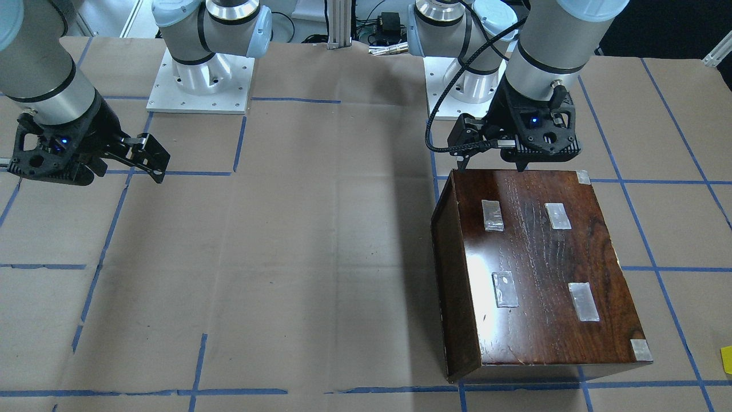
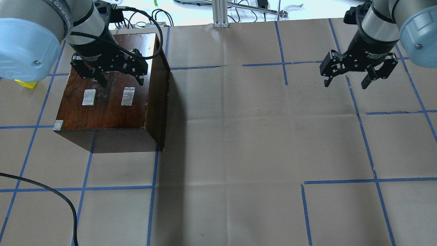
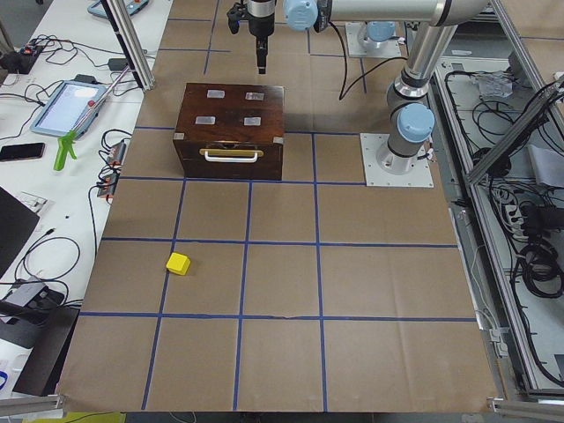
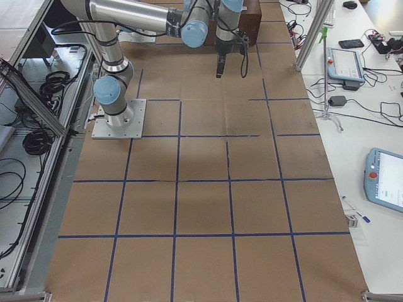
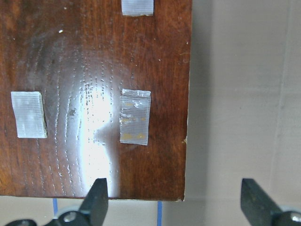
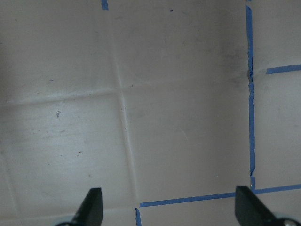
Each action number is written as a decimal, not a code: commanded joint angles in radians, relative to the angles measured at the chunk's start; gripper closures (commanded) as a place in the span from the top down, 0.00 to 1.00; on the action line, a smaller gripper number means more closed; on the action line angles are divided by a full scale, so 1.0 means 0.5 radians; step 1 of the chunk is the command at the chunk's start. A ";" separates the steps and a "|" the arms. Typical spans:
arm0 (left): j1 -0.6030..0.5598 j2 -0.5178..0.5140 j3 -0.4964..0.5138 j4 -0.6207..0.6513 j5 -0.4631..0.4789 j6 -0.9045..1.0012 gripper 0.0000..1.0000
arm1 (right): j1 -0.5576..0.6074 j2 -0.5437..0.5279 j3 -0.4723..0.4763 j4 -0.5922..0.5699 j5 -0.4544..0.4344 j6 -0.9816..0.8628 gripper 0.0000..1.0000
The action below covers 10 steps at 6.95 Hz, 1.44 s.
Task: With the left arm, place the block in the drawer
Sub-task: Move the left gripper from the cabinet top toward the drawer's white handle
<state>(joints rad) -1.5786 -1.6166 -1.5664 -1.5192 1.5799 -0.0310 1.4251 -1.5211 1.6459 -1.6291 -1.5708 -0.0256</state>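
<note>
The yellow block lies on the paper-covered table, well away from the dark wooden box; it also shows at the front-facing view's right edge and half hidden by my left arm's elbow in the overhead view. The drawer is shut in the box, with only its front and pale handle showing. My left gripper hovers open and empty over the box's taped top near its robot-side edge, also in the left wrist view. My right gripper is open and empty over bare table.
Several tape patches sit on the box top. A black cable lies at the overhead view's lower left. Arm base plates stand at the robot side. A bench with tablets flanks the table side opposite the arm bases.
</note>
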 commanded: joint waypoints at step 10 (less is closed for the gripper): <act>1.091 -0.236 0.114 0.142 -0.361 1.067 0.99 | 0.000 -0.001 0.000 0.000 0.000 0.002 1.00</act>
<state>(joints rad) -1.0953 -1.7029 -1.5279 -1.4500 1.4377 0.4216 1.4251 -1.5212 1.6455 -1.6291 -1.5708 -0.0257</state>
